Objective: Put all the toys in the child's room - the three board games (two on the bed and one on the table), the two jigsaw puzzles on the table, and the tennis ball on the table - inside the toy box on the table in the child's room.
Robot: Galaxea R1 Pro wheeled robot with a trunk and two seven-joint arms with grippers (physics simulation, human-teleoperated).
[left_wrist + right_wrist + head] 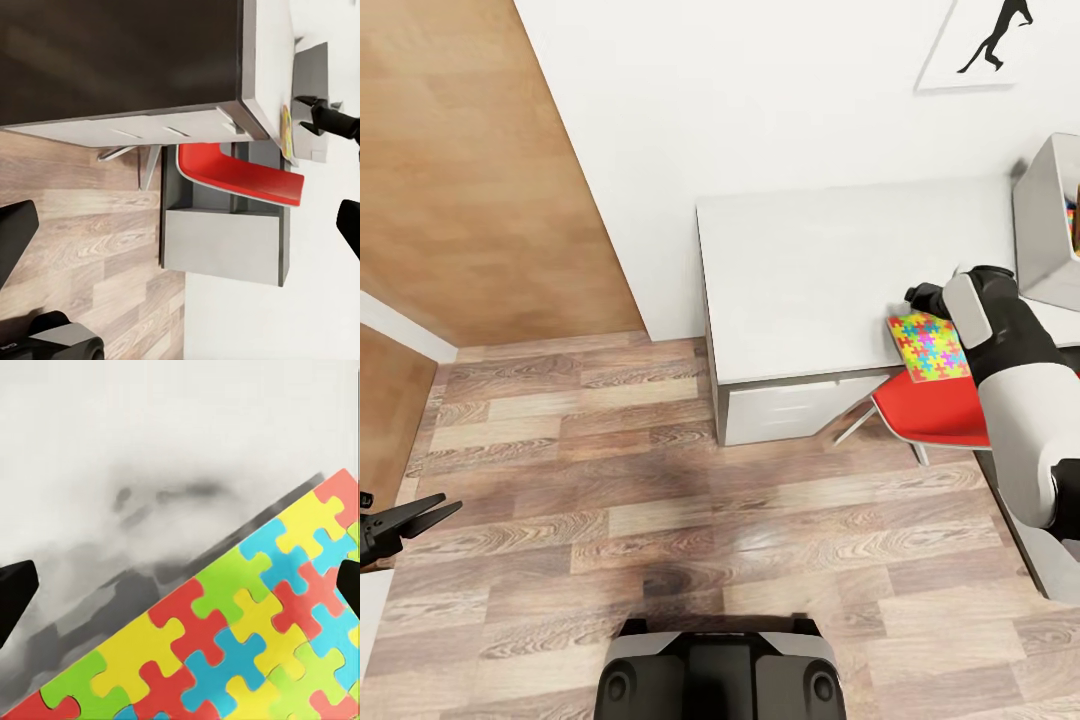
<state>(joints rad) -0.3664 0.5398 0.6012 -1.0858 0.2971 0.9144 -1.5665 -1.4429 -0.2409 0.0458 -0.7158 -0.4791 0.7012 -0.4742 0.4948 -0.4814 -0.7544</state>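
A jigsaw puzzle (928,347), a small square of multicoloured pieces, lies at the front edge of the light-grey table (810,270). My right gripper (923,298) hovers just over its far corner, open. In the right wrist view the puzzle (240,645) sits low between the two dark fingertips (15,592), with bare table top (150,442) beyond it. The grey toy box (1043,215) stands on the table at the right edge, something colourful showing inside. My left gripper (422,516) hangs open over the floor at the far left, holding nothing.
A red chair (932,410) is tucked under the table, right below the puzzle. Pale drawers (780,410) sit under the table's left end. A wooden door (470,170) and a white wall bound the wood floor. A dark grey cabinet (225,240) stands beside the chair.
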